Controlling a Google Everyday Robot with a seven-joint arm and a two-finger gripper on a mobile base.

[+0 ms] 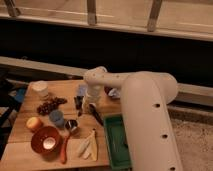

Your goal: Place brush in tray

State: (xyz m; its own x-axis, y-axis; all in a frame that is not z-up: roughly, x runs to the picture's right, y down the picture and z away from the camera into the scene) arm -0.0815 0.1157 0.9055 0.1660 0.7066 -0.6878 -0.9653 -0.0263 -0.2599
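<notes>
Brush [96,116] lies slanted on the wooden table [20,152], just left of the green tray [112,150] and outside it, so the placing looks not yet done. The gripper [84,106] hangs at the brush's upper end, probably to take the handle; it is spread, not yet clamped. The arm folds down from a raised elbow, wrist aimed at the tabletop.

- tray [108,146]: shallow green rectangle with a raised rim, sitting flat
- brush [96,115]: slim, black, slanted just below the gripper [84,106], lower end by the tray's corner, not inside
</notes>
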